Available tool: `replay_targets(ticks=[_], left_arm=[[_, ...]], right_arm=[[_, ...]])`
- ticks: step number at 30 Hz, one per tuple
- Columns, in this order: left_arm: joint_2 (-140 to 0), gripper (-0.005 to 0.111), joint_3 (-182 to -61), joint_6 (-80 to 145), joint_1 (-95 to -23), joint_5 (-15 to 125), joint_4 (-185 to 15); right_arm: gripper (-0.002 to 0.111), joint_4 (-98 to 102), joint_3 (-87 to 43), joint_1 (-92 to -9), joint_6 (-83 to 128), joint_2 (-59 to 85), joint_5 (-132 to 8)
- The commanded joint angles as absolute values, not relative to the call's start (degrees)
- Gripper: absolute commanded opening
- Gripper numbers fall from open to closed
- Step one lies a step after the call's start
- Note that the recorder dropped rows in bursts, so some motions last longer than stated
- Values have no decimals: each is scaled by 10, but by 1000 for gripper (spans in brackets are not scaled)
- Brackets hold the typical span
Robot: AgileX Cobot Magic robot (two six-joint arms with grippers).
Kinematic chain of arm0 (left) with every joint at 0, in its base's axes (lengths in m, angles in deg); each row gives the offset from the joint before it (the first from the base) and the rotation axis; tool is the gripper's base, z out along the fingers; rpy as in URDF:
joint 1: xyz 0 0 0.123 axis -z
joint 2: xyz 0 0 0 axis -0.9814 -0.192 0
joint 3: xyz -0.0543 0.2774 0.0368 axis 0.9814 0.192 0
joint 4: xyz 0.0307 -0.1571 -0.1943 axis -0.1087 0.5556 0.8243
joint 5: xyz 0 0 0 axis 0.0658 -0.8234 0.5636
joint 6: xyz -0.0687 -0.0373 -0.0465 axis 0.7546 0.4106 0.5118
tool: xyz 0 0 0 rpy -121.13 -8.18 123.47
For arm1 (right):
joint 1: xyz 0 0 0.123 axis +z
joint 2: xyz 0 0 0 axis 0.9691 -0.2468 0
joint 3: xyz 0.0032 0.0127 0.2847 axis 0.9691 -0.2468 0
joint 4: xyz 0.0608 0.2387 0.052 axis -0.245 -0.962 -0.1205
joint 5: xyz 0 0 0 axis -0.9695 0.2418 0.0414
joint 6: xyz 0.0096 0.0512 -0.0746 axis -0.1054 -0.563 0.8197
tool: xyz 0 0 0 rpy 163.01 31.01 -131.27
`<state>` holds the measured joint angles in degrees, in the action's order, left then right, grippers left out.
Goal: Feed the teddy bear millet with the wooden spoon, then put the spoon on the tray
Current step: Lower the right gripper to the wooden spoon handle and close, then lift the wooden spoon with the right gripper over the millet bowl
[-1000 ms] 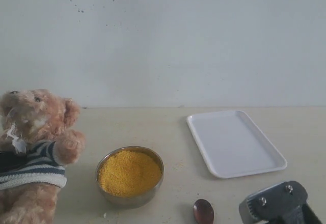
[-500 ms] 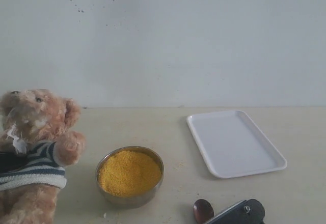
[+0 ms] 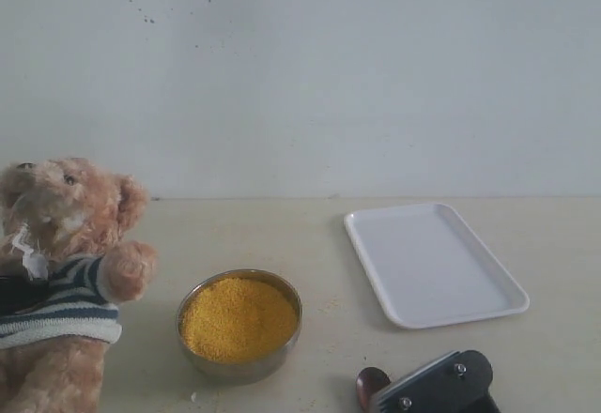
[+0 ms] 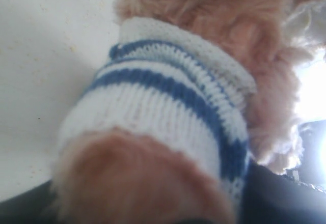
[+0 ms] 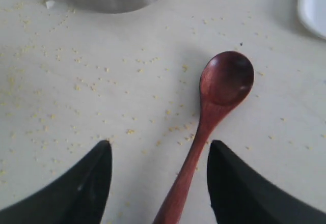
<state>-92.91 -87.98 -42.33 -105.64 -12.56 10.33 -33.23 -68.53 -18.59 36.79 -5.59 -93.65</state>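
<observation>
Two dark fingers (image 5: 84,183) of the right gripper (image 5: 159,150) stand wide apart just above the table (image 5: 76,81). The spoon (image 5: 216,102) lies flat between them, its handle nearer one finger than the other, and nothing is clamped yet. The spoon's head points more toward the tray than the bowl (image 3: 239,324), heaped with millet (image 3: 238,314). The tray (image 3: 432,261) lies bare on the right of the exterior view, well apart from the bear (image 3: 61,263) at the left edge. The left wrist view is filled by the bear's striped shirt (image 4: 168,102), and I cannot tell whether the left gripper's fingers are closed on it.

The risks, as I judge them:
- The handle is thin and lies flat, so an off-centre close may shove or roll it instead of pinching it.
- Loose grains (image 5: 51,102) strewn around it could let it skid.
- A grip too far back on the handle would let the head droop, spilling millet on the way to the bear
</observation>
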Motion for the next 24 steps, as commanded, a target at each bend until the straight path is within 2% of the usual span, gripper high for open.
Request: replay_targets(ticks=[1,15,20,24], left_arm=[[-930,4,-879,-431,-1057,-146,113],[-930,4,-879,-431,-1057,-146,119],[-930,4,-879,-431,-1057,-146,114],[-930,4,-879,-431,-1057,-146,113]], right_arm=[[54,-338,-684,-186,389,-95,-936],[53,-340,-684,-186,372,-119,-944],[39,-340,-684,-186,372,-119,-941],[39,-340,-684,-186,372,-119,-936]])
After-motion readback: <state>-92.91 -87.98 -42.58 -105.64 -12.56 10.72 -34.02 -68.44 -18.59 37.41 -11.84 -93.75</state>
